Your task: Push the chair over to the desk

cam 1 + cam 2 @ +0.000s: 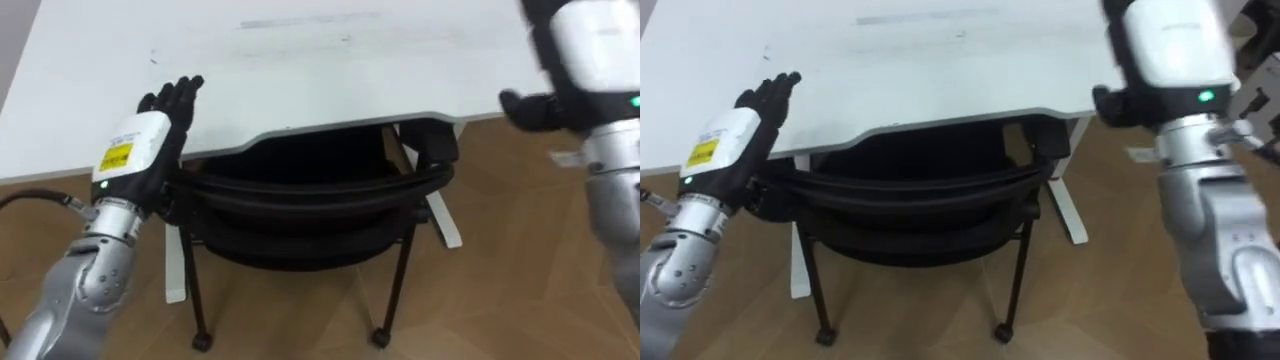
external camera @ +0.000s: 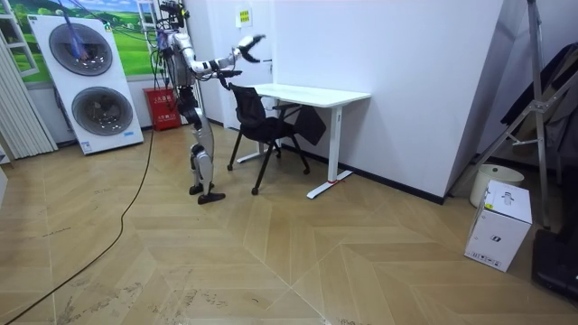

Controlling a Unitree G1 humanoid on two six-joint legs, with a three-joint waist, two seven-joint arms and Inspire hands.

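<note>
A black chair point(image 1: 310, 190) with a curved backrest stands before me, its seat tucked partly under the white desk point(image 1: 300, 80). My left hand point(image 1: 150, 130) hovers at the backrest's left end with straight fingers, over the desk edge and holding nothing. My right hand point(image 1: 590, 50) is raised high at the right, above and clear of the chair, thumb sticking out, fingertips cut off by the picture's top. In the room view I stand upright behind the chair point(image 2: 257, 122), facing the desk point(image 2: 316, 93), one arm lifted.
The desk's white feet point(image 1: 445, 215) flank the chair legs on the wood floor. The desk stands against a white wall. Two stacked washing machines point(image 2: 86, 81) and a red container point(image 2: 163, 104) are behind me. A cardboard box point(image 2: 497, 226) sits far off.
</note>
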